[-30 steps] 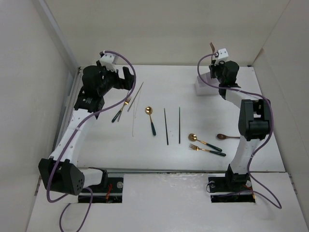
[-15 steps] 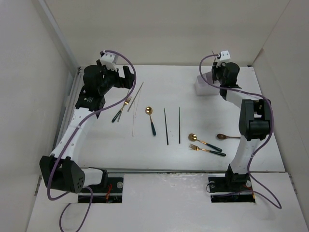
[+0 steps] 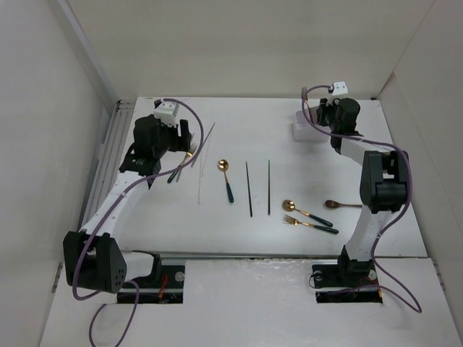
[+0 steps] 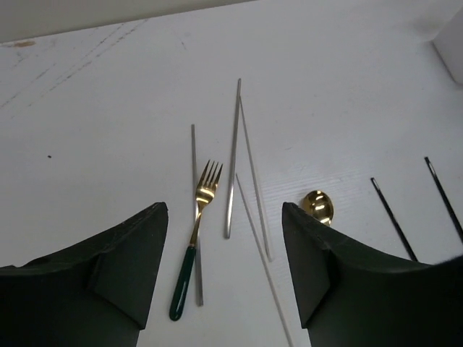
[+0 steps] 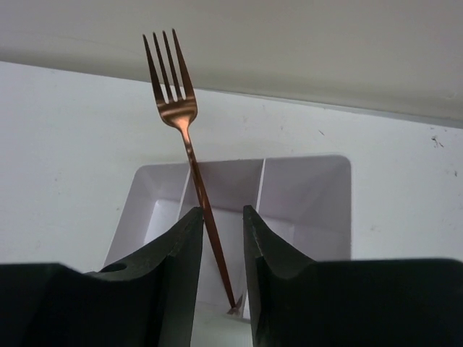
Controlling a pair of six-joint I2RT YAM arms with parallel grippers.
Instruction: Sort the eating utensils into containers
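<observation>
Copper fork [image 5: 189, 148] inside white holder [image 5: 307, 189]

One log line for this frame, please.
left gripper open above green-handled fork | right gripper at white holder, copper fork leaning tines-up inside, grip unclear | dark chopsticks on table

- Bright, even, diffuse light; the white bench [image 3: 239, 224] carries only faint, soft shadows.
- Gold spoon [image 4: 317, 206] bowl glints.
- Left claw [image 4: 224, 210] fingers [image 4: 108, 282] dark, near-featureless, edges slightly soft.
</observation>
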